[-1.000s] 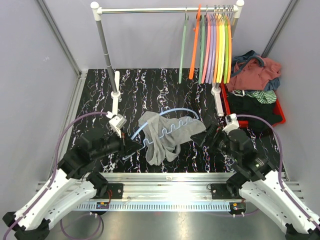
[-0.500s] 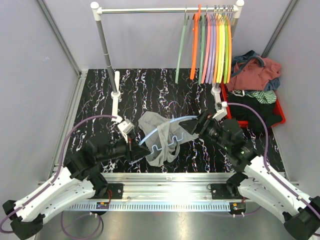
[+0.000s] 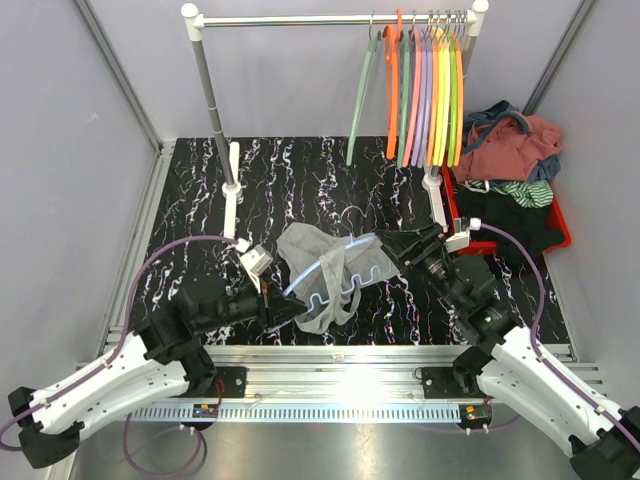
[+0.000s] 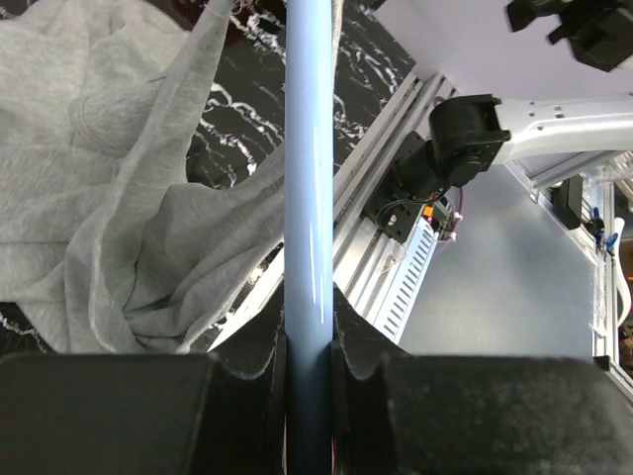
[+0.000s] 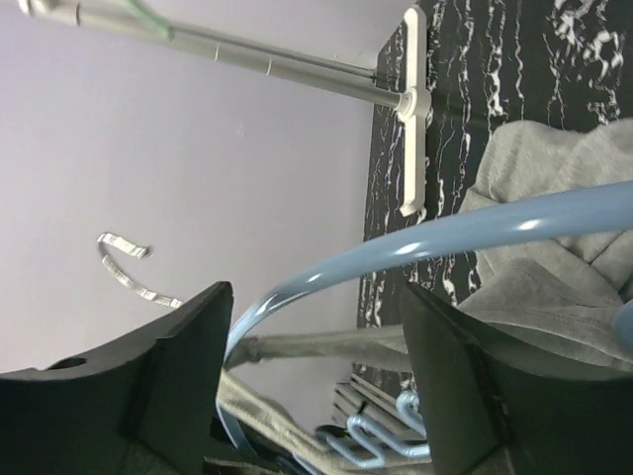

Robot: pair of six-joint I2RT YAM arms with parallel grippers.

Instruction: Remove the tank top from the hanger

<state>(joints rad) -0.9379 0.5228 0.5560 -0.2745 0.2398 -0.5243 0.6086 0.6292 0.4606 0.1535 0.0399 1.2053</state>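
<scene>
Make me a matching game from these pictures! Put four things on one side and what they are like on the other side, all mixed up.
Things:
1. tank top
2. blue hanger
3. right claw
4. red bin

What they are like:
A. open, a finger on each side of the hanger's curve
B. holds a heap of clothes
C. grey and bunched up
D. pinched in the left claw

Pairs: 1-C, 2-D, 3-A, 4-B
</scene>
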